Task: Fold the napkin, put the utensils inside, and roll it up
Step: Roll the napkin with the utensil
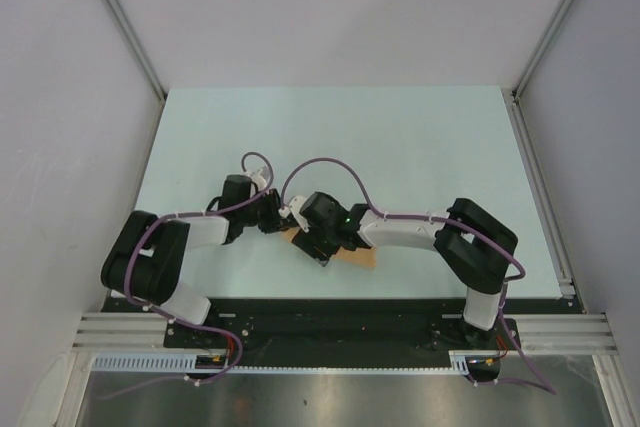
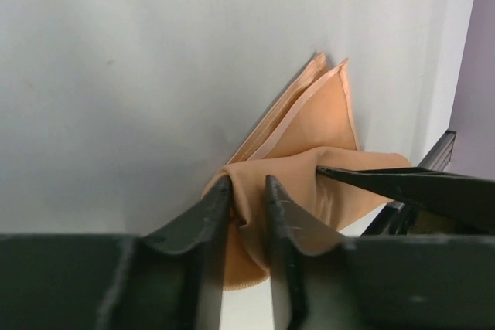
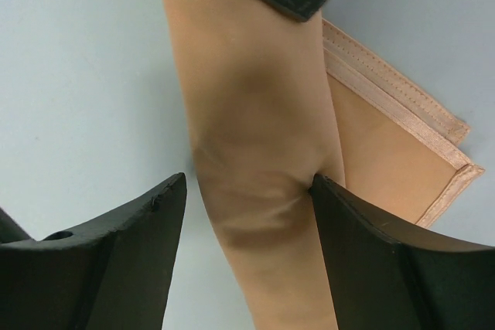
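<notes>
pale table (image 1: 400, 137): left jaws ease open around napkin (image 2: 313, 125) fold; right jaws apart, straddling it.

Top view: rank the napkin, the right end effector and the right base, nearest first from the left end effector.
1. Napkin, between the left end effector's opening fingers.
2. Right end effector, just right.
3. Right base, near-right corner.

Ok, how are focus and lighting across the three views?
Top external: even light, no glare, napkin mostly hidden under the arms. Left wrist: napkin sharp, left fingers dark and soft. Right wrist: right fingers and hem crisp.
</notes>
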`<state>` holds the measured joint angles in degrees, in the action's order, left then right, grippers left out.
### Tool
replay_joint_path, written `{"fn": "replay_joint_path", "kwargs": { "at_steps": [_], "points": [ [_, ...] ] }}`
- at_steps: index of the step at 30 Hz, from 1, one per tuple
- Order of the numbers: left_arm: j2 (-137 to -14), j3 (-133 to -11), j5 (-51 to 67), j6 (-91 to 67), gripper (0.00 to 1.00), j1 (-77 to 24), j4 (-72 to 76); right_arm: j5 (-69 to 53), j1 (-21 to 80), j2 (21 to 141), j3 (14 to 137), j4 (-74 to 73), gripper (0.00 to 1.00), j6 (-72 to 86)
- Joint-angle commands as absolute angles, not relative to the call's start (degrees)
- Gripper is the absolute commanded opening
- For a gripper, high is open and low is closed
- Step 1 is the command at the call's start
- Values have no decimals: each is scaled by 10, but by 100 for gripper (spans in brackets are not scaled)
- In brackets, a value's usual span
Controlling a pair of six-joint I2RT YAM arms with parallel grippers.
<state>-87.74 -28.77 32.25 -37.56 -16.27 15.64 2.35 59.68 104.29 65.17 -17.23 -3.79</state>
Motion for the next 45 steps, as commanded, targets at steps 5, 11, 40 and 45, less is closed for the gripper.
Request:
{"fn": "replay_joint_path", "kwargs": {
  "at_steps": [5, 11, 40, 45],
  "points": [
    [-855, -363, 292, -340, 47, -158, 99, 45, 590, 1081, 659, -179, 66, -43],
    [-817, -346, 258, -340, 59, -126, 74, -31, 563, 1089, 666, -205, 43, -35],
    [-703, -177, 323, -366, 61, -157, 233, -466, 413, 1202, 798, -310, 27, -3],
    [-732, -178, 322, -372, 49, -161, 260, -478, 408, 1215, 800, -304, 27, -3]
  ]
}}
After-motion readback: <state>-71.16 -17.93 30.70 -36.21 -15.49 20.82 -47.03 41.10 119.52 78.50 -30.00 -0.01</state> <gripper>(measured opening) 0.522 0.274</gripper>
